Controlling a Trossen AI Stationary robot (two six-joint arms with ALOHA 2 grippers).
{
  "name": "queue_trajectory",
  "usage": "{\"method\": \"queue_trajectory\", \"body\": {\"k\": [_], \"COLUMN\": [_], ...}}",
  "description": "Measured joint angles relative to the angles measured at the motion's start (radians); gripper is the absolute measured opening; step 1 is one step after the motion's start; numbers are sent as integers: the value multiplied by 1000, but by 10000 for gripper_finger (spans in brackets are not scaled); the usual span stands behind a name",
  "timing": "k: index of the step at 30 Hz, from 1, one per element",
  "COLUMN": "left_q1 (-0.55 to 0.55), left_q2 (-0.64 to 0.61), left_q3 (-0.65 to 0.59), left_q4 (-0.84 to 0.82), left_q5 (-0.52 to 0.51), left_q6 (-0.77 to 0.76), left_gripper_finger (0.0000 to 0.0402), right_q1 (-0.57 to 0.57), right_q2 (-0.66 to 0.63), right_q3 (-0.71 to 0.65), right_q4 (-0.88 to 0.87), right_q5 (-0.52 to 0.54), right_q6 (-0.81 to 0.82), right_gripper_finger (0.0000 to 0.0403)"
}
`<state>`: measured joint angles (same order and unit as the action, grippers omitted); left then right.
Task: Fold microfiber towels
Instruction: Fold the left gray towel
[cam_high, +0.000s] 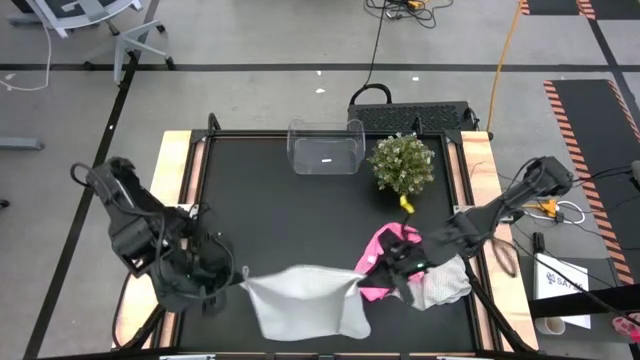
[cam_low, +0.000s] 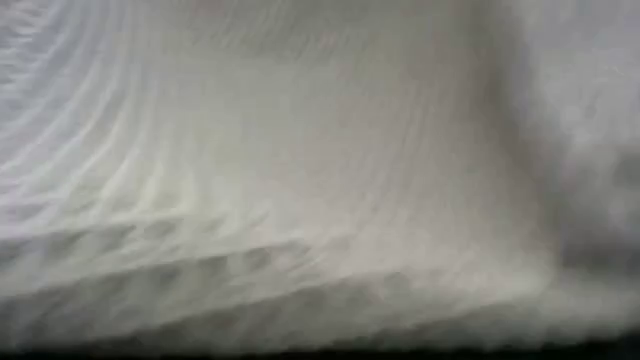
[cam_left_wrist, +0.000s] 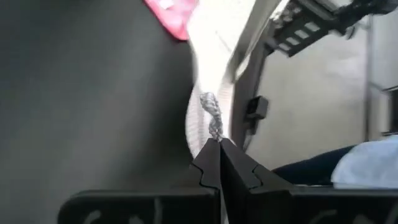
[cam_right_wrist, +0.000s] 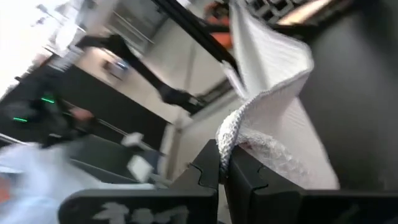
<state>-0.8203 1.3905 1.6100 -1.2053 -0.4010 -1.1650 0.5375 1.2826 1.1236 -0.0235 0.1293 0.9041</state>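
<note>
Stretching between the two arms near the table's front edge, a pale grey towel (cam_high: 305, 300) is held up by two corners. The left gripper (cam_high: 238, 281) is clamped shut on one corner, and in the left wrist view the cloth (cam_left_wrist: 214, 118) is seen bunched into a twisted point just past the closed fingertips. The right gripper (cam_high: 372, 272) is likewise closed on the opposite corner, where the right wrist view shows a rolled hem (cam_right_wrist: 230, 134) pinched between its fingers.

The potted plant (cam_high: 403, 163) serves as the landmark. The held towel hangs well in front of it, toward the front edge. The pink towel (cam_high: 383, 262) lies crumpled in front of the plant, under the right arm, and a second white towel (cam_high: 440, 283) lies just beside the pink one, farther toward the right arm's side. A clear plastic bin (cam_high: 325, 148) stands just beside the plant. The low view is filled by ribbed pale cloth (cam_low: 300, 180).

The towel is judged light, limp and slightly grippy; it sags between the holds. Corners and hems are judged the best places to be gripped, since the fabric bunches and may be slipped from a thin pinch.
</note>
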Motion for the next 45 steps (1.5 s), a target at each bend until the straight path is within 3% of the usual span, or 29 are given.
{"method": "queue_trajectory", "body": {"k": [4,9,13,19,25,29,32,35,40,45], "left_q1": [13,83,128,81,21,-8,-17,-28,-43,-48], "left_q2": [4,-45,-87,-94,-70,-70,-71,-71,-70,-70], "left_q3": [0,0,2,2,1,1,1,1,1,-9], "left_q4": [-144,-267,-209,-142,109,401,506,446,169,-91], "left_q5": [-75,-175,-132,-31,16,-14,-57,-71,-10,-7], "left_q6": [-21,17,39,-37,-92,41,136,108,-152,-305], "left_gripper_finger": [0,0,0,0,0,0,0,0,0,0], "right_q1": [-36,-141,-175,-95,7,41,50,50,40,7], "right_q2": [31,1,-29,-38,-37,-37,-39,-38,-37,-37], "right_q3": [0,-1,1,1,1,1,1,1,-38,-142], "right_q4": [-95,-97,-14,-2,105,309,396,341,154,178], "right_q5": [1,29,-50,-146,-161,-160,-160,-137,-36,14], "right_q6": [-37,-218,-231,-100,73,64,-14,-53,7,29], "right_gripper_finger": [0,0,0,0,0,0,0,0,0,0]}}
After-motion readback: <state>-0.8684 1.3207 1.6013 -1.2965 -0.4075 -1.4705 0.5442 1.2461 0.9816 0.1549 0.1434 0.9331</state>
